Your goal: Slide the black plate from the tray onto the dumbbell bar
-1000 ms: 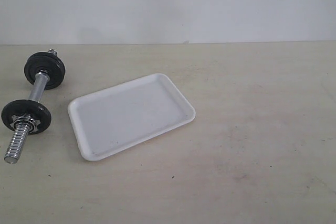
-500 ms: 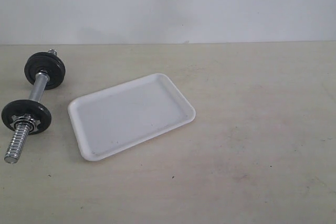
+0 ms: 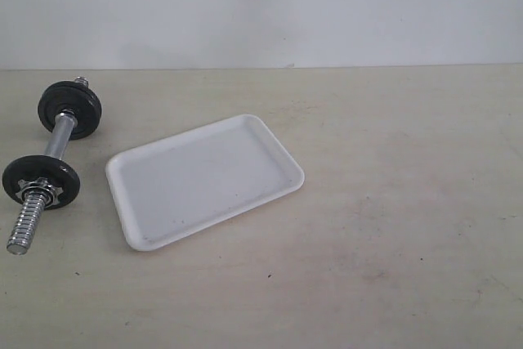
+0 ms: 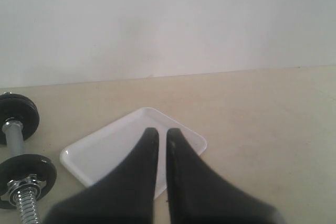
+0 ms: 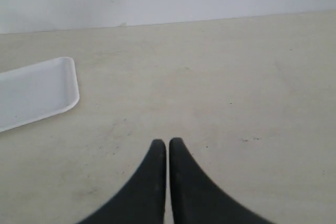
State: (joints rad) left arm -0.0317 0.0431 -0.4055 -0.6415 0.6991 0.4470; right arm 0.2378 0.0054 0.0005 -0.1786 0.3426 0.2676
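The left gripper (image 4: 161, 135), jaws nearly together and empty, faces the tray (image 4: 100, 153). The right gripper (image 5: 168, 144), equally narrow, is over the table (image 5: 236, 77) beside the tray. Left of the tray lies the bar (image 3: 59, 138), with a plate (image 3: 69, 109) on each end.

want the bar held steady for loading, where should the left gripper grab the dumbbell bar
Probably the smooth middle of the dumbbell bar, from above, jaws across the rod: it rests level on the table, and black discs flank that stretch.
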